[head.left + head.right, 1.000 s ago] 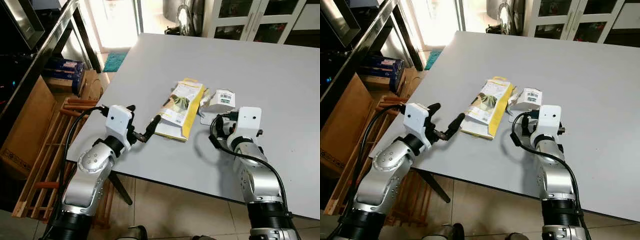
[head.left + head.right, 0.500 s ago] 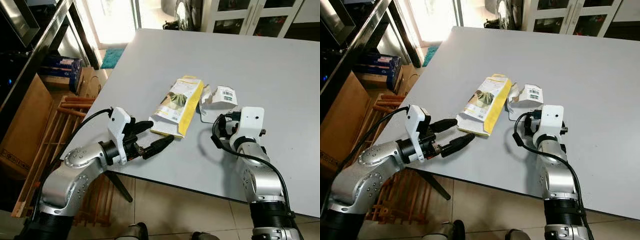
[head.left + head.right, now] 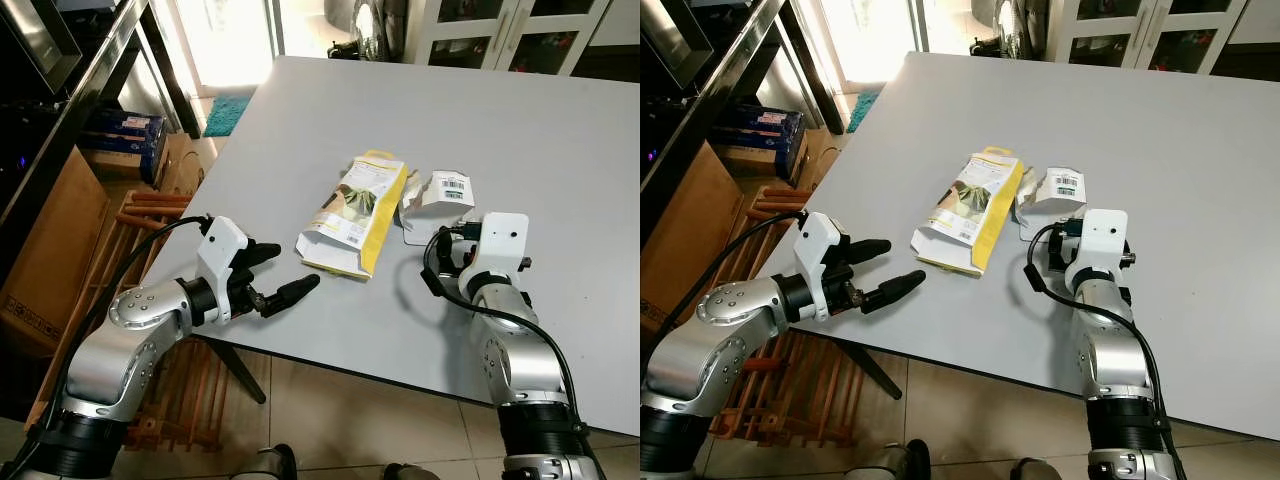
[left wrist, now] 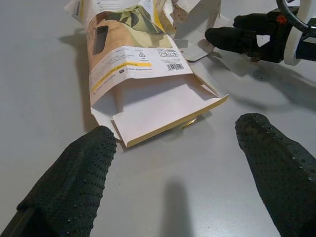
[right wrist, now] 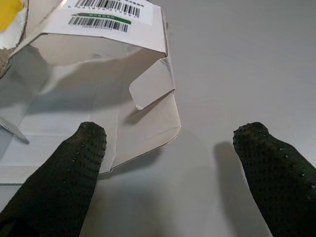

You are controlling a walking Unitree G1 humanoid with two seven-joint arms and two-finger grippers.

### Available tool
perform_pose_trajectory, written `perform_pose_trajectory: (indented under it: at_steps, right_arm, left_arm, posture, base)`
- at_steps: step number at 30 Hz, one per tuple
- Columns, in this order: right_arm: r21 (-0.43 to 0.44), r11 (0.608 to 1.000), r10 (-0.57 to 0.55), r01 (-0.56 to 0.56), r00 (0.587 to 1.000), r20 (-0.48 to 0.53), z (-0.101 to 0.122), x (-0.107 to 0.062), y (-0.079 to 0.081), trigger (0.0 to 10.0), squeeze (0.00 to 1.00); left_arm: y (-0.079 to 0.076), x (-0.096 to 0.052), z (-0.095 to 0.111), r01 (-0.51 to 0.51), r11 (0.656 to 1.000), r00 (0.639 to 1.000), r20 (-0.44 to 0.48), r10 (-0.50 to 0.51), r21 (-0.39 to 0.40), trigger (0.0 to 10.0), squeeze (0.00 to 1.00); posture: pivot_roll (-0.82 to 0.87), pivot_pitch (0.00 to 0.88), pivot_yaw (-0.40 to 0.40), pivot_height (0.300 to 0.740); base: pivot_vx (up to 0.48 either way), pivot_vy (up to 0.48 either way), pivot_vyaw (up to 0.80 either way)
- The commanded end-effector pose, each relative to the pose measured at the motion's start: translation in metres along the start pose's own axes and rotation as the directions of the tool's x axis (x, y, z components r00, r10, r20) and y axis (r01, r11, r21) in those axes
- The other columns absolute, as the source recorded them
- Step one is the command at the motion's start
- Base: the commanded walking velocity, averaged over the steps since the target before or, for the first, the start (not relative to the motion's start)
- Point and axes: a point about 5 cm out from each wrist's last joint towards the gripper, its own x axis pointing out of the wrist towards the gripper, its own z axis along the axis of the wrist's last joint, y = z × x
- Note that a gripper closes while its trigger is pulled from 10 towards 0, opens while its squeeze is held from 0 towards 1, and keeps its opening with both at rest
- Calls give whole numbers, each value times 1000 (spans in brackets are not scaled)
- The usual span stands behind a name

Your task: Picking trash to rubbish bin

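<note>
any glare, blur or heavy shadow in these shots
Left eye view: the doorway beyond the table is blown out white; the rest is sharp. Left wrist view: the yellow box is crisp, while the near left claw fingers look soft. Right wrist view: the white box casts a soft shadow.

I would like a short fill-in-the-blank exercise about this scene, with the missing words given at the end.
1. The flattened yellow carton lies on the grey ____.
2. The left gripper has its fingers ____, and it points at the carton's open end.
3. The small white box in front of the right gripper bears a printed ____.
4. Neither gripper is ____ any trash yet.

Missing words: table; open; barcode; holding
</note>
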Motion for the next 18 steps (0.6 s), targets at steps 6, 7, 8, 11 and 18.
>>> perform_pose_trajectory:
  at_steps: [6, 7, 8, 11, 18]
  right_arm:
    - [-32, 999, 14, -13, 1000, 21, 1, 8, 7, 10000, 0]
    - [-29, 999, 22, -21, 999, 27, 2, 10, 9, 10000, 0]
    - [-25, 999, 31, -30, 999, 31, 2, 12, 11, 10000, 0]
    - [-4, 999, 50, -50, 998, 37, 3, 15, 16, 5882, 0]
    - [59, 993, 100, -102, 994, 42, 1, 24, 30, 0, 0]
  left_arm:
    - [0, 0, 2, 5, 1000, 1000, -7, -5, 29, 10000, 0]
    - [0, 0, 2, 5, 999, 1000, -7, -5, 32, 10000, 0]
    - [-1, 0, 3, 6, 999, 1000, -7, -5, 35, 10000, 0]
    - [-3, 0, 4, 8, 999, 1000, -7, -8, 39, 10000, 0]
    - [-4, -2, 6, 2, 999, 1000, -3, -2, 36, 10000, 0]
  posture:
    - [70, 175, 76, 740]
    - [70, 175, 76, 740]
    - [70, 175, 76, 740]
    - [70, 175, 76, 740]
    - [100, 182, 77, 740]
  base:
    - [0, 0, 0]
    - [0, 0, 0]
    - [0, 0, 0]
    - [0, 0, 0]
    - [0, 0, 0]
